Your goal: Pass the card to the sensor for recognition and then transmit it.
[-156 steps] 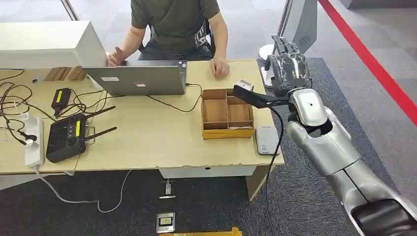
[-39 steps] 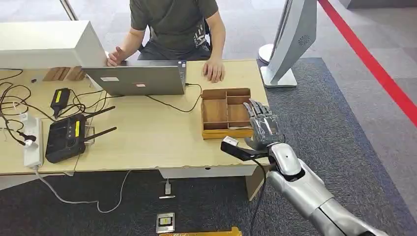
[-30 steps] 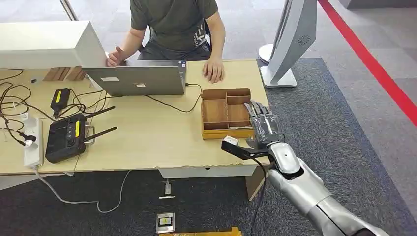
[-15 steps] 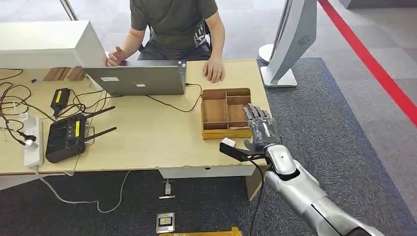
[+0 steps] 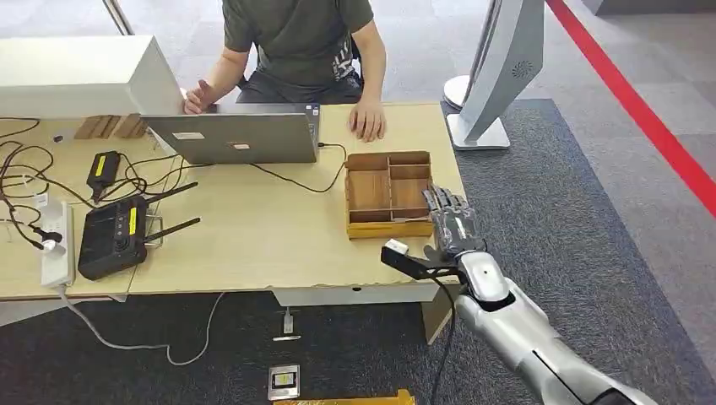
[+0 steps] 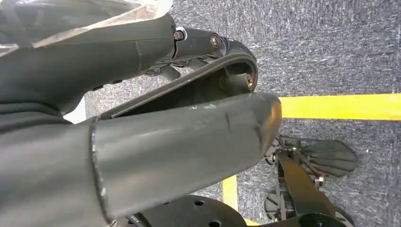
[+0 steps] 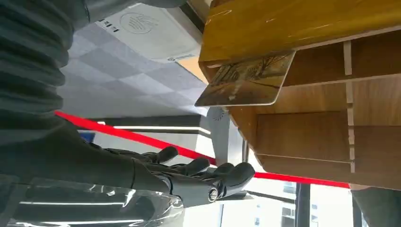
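The printed card (image 7: pixel 246 85) with a tree picture leans at the near edge of the yellow wooden divided tray (image 5: pixel 388 194).
My right hand (image 5: pixel 452 228) hovers just beside it, fingers spread, holding nothing; my left hand is empty, though I cannot tell whether it is open. Beyond, a person's hand (image 5: pixel 367 122) rests on the desk (image 5: pixel 253 236).

The right hand (image 5: pixel 454 226), fingers spread and empty, is held beside the wooden tray (image 5: pixel 389 193) at the table (image 5: pixel 253 236) corner.
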Controlling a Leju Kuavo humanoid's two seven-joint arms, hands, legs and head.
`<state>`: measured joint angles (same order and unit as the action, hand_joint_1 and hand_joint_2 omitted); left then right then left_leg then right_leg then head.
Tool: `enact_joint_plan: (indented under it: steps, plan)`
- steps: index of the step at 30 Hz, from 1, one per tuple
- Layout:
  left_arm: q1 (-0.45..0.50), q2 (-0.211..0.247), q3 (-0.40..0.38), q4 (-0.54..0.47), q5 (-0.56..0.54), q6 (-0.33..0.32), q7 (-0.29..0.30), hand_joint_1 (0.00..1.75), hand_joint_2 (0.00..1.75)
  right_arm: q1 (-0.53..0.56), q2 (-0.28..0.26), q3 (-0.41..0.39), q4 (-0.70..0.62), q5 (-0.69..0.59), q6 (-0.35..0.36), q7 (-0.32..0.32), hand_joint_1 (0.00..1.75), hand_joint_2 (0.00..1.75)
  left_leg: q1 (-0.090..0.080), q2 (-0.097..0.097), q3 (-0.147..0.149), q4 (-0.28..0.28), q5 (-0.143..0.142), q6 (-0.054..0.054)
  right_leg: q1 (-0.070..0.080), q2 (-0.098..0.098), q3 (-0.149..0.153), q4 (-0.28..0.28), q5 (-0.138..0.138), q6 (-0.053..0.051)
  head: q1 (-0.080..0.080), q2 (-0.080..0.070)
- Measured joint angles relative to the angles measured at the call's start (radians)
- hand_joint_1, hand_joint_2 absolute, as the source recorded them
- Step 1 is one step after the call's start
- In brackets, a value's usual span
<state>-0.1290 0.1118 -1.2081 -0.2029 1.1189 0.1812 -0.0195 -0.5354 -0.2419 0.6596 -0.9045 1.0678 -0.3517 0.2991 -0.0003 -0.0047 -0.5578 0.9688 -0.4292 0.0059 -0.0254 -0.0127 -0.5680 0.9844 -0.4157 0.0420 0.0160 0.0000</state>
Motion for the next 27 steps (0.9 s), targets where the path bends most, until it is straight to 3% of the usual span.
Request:
enact_joint_plan:
  steps: [27]
  plan:
    - [0.000, 0.000, 0.000, 0.000, 0.014, -0.001, 0.002, 0.00, 0.00, -0.003, 0.039, 0.001, 0.039, 0.030, -0.004, -0.011, 0.00, 1.75, 0.000, 0.000, 0.000, 0.000, 0.000, 0.000, 0.000, 0.000, 0.000, 0.000, 0.000, 0.000, 0.000, 0.000]
